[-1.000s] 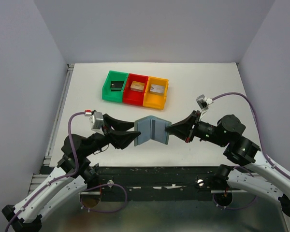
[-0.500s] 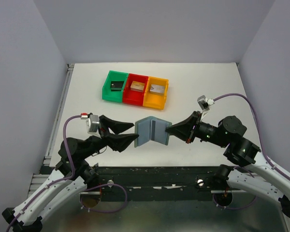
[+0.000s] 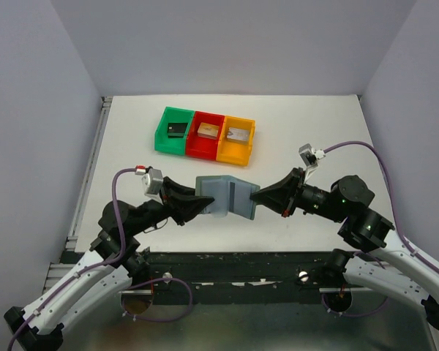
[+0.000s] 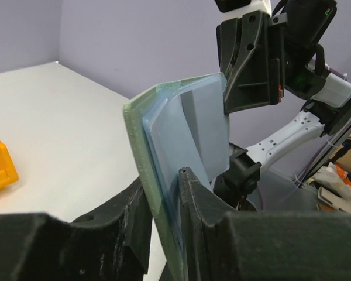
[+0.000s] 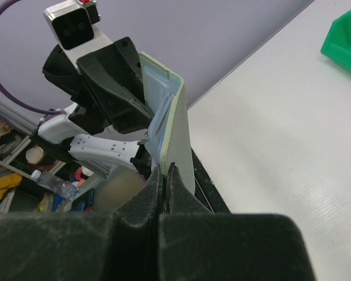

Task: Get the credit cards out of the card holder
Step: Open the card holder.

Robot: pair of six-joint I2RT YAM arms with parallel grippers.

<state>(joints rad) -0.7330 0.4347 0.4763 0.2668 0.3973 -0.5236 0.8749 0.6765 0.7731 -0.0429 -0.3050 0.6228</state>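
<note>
While holding card holder (image 3: pixel 227 196) open between the arms: clenched on right flap with right gripper (image 5: pixel 165 168); straddling left flap with left gripper (image 4: pixel 164 178), can't tell if clamped; could drop if pulled on unseated left grip.

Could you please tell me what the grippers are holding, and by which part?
Both hold the card holder: the left gripper pinches its left flap, the right gripper its right flap's edge.

Matt card holder (image 4: pixel 190 132), glossy plastic bins (image 3: pixel 203 152), smooth matt white table (image 3: pixel 314 124)
</note>
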